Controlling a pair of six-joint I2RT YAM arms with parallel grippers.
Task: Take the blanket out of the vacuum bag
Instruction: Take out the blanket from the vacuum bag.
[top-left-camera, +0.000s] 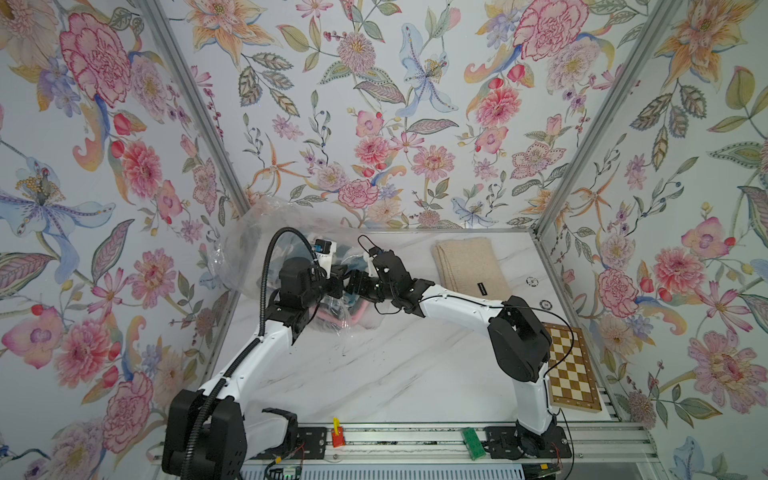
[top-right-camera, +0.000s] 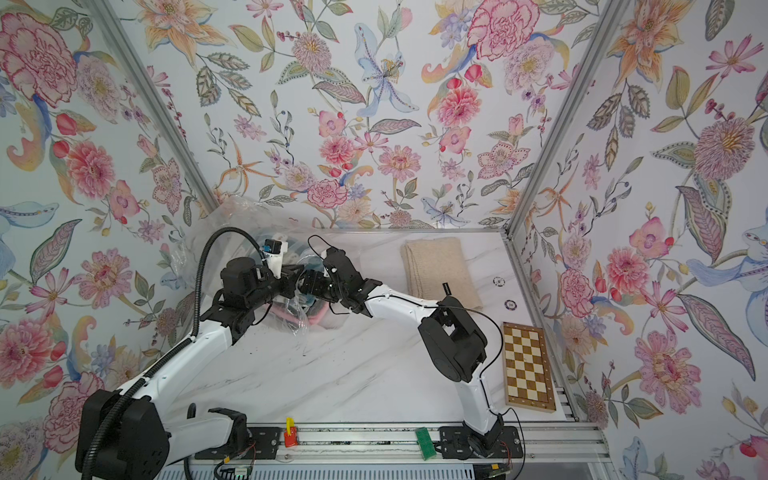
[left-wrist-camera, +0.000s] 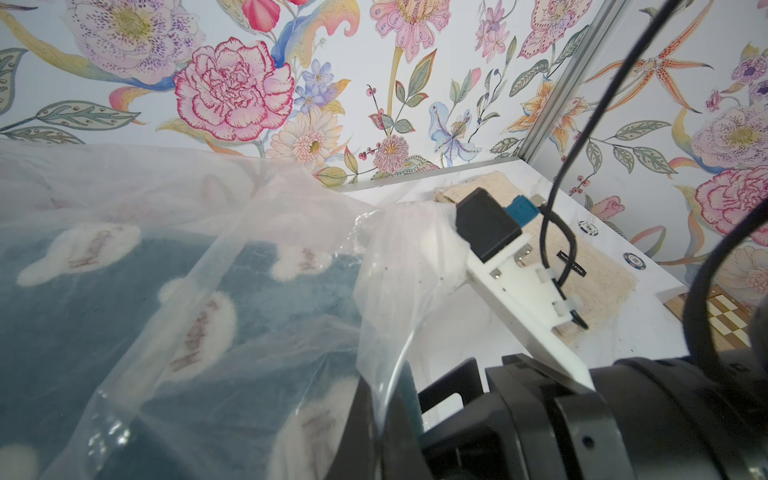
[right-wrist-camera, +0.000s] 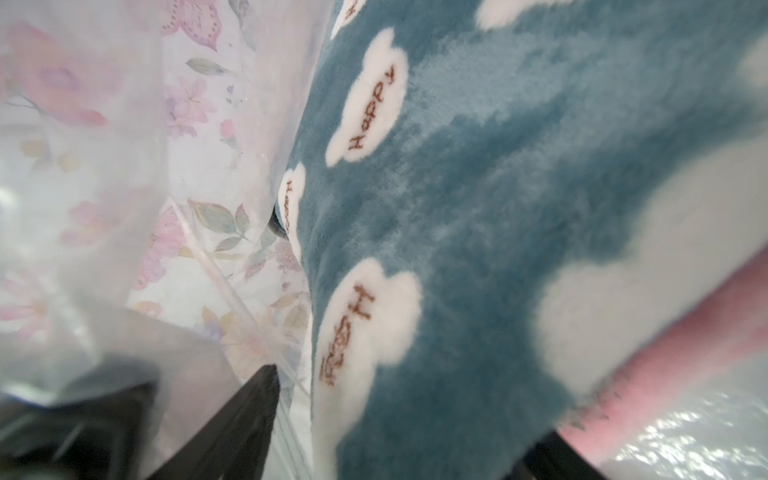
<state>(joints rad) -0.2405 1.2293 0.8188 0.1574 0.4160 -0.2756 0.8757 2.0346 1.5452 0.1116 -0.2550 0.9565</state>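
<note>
In both top views the vacuum bag (top-left-camera: 249, 232) (top-right-camera: 216, 232) lies crumpled at the tabletop's (top-left-camera: 395, 365) far left corner. In the left wrist view, the left gripper (left-wrist-camera: 382, 432) has its jaws pinched on the bag's film. In the right wrist view, the right gripper (right-wrist-camera: 409, 403) has its jaws wide apart, with the blue cloud-print blanket (right-wrist-camera: 498, 208) between them, inside the bag.

Floral wallpaper (top-left-camera: 374, 104) covers three walls — peonies, lilies, leaves — joined by aluminium corner posts (top-left-camera: 195, 112). Below lies a white marble-patterned desk (top-left-camera: 374, 374), seemingly lit softly and evenly; a slotted aluminium rail (top-left-camera: 415, 440) edges its front.
</note>
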